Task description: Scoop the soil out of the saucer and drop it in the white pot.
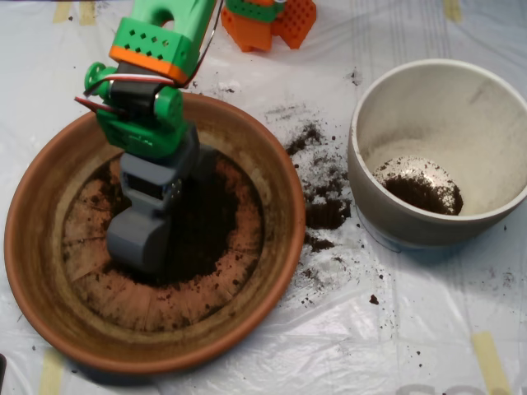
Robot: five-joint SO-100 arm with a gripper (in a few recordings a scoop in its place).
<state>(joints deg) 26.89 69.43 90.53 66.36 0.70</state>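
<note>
The terracotta saucer fills the left half of the overhead view. Dark soil lies in a patch at its middle, with a thin brown smear around it. My grey scoop hangs from the green and orange arm and reaches down into the saucer, its tip resting at the left edge of the soil patch. Its shells are mostly open. The white pot stands at the right, with a small heap of soil on its floor.
Spilled soil crumbs are scattered on the white plastic sheet between saucer and pot. An orange arm base sits at the top edge. Yellow tape strips mark the sheet's corners.
</note>
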